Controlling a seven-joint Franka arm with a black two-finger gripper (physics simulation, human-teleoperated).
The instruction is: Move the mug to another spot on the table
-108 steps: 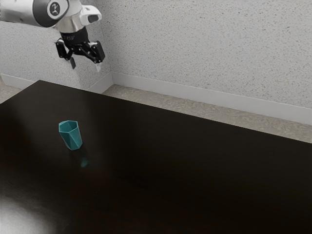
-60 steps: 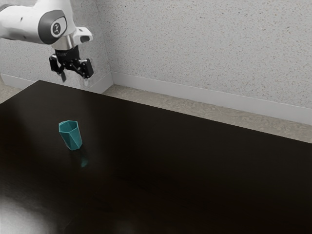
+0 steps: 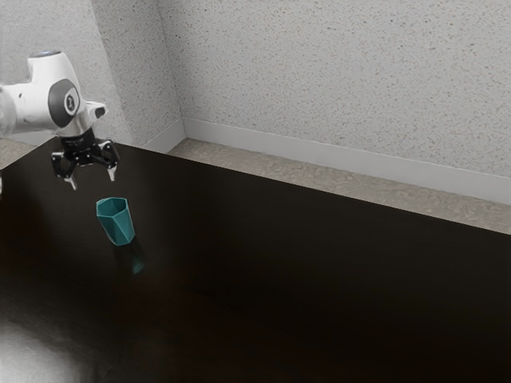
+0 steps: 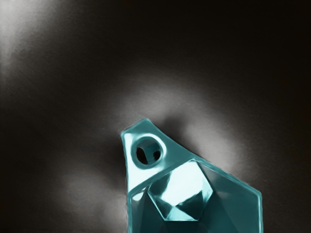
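mug [image 3: 116, 220]: teal, faceted, upright on the table [image 3: 319, 271], in the left part of the exterior view; in the wrist view, its rim and handle [image 4: 146, 153] lie just under the hand.
fingers [image 3: 111, 171]: spread wide, holding nothing, above the mug and slightly toward the exterior view's left.
done: nothing as yet; mug not grasped.
left: descend, close, lift, carry, set down elsewhere.

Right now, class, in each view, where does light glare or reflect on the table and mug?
Exterior view: pale glare on the table, lower left; faint teal reflection beside the mug. Wrist view: grey sheen across the table; the mug's inside gleams.
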